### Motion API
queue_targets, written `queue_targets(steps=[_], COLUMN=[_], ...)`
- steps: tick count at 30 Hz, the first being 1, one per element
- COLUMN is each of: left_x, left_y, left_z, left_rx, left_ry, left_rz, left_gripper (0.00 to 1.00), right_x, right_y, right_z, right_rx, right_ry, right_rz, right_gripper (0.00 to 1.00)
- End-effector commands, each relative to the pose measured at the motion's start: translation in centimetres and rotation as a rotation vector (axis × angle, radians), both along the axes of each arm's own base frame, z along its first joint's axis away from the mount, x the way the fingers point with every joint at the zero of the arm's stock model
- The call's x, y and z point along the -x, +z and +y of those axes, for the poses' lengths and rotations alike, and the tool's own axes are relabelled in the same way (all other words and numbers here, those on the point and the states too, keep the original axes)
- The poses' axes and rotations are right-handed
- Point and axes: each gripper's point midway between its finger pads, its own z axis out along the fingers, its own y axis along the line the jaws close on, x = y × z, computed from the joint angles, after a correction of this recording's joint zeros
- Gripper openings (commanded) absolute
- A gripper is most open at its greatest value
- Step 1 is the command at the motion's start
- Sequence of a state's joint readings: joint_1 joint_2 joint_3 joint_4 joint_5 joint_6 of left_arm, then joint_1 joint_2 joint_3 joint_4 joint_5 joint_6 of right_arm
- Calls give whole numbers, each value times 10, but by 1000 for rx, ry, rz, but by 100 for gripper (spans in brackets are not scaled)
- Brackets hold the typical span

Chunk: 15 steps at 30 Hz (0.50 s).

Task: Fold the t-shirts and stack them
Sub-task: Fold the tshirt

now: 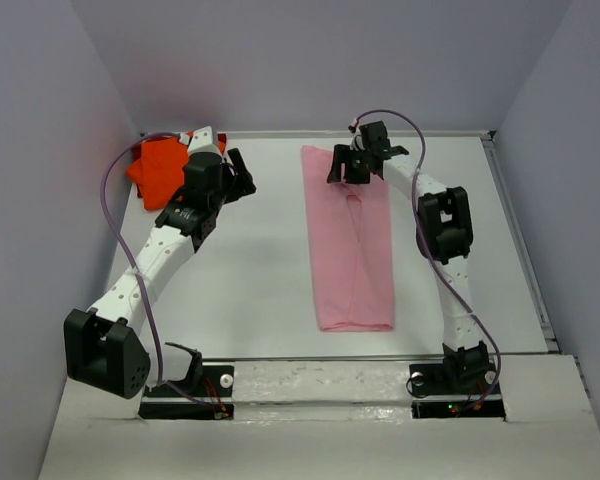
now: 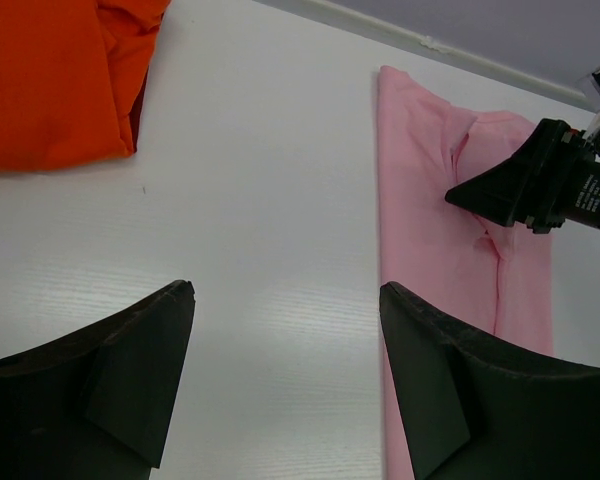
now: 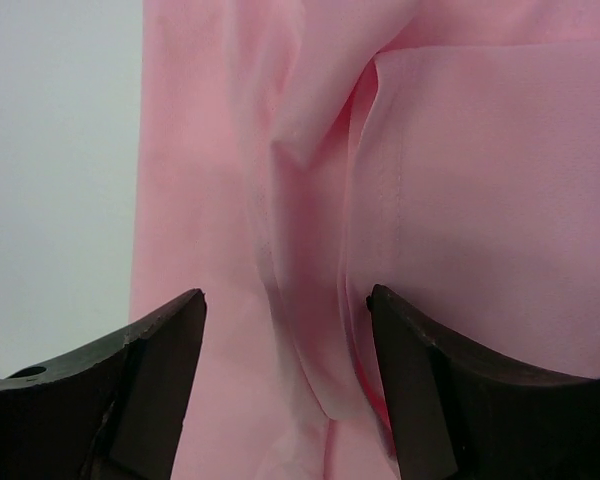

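down on the far end of the pink t-shirt, the right gripper has its jaws spread wide with nothing between them; its wrist view shows only cloth folds below. the shirt lies as a long narrow strip, right of the middle of the surface, with its long axis running from far edge to near edge. the right arm is clearly nearer. the left gripper, also wide open and empty, hangs over bare surface beside the orange t-shirt in the far left corner. bringing the far end toward the near edge looks unobstructed.
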State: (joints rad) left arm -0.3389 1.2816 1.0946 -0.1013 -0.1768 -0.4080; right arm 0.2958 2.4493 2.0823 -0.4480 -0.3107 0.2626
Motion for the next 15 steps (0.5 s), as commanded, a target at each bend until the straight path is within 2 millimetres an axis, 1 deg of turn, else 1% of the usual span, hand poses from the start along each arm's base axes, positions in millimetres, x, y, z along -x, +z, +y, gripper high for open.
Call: queue_targets(steps=[1, 2, 4, 5, 6, 7, 8, 10, 11, 12, 13, 14, 15], left_x=[-5, -5, -6, -6, -6, -6, -6, -6, -6, -6, -6, -7, -6], left_y=[18, 18, 16, 15, 16, 15, 17, 15, 16, 15, 15, 15, 13], left_z=[2, 3, 3, 3, 3, 3, 2, 3, 3, 3, 3, 2, 2], left_rx=[6, 6, 4, 8, 9, 10, 13, 11, 11, 12, 9, 10, 11], left_ry=[1, 4, 3, 1, 1, 0, -1, 0, 2, 2, 0, 0, -3], left_rz=[-52, -50, -44, -42, -43, -41, -44, -41, -43, -41, -41, -41, -38], left_gripper=[84, 84, 84, 84, 84, 84, 84, 84, 84, 84, 84, 84, 84], right_x=[9, 9, 10, 8, 7, 7, 1, -3, -4, -10, -14, -17, -25], right_y=[-5, -6, -14, -11, -13, -23, -17, -16, -22, -12, -11, -17, -6], right_z=[16, 17, 18, 18, 18, 18, 19, 23, 25, 30, 32, 33, 37], right_rx=[-66, -71, -73, -70, -66, -60, -66, -78, -84, -107, -114, -118, -133], right_ry=[42, 45, 45, 41, 39, 39, 37, 43, 51, 66, 71, 74, 85], right_rz=[68, 71, 91, 94, 98, 115, 98, 95, 99, 71, 60, 57, 20], right_gripper=[73, 73, 73, 74, 74, 74, 75, 75, 75, 75, 75, 75, 75])
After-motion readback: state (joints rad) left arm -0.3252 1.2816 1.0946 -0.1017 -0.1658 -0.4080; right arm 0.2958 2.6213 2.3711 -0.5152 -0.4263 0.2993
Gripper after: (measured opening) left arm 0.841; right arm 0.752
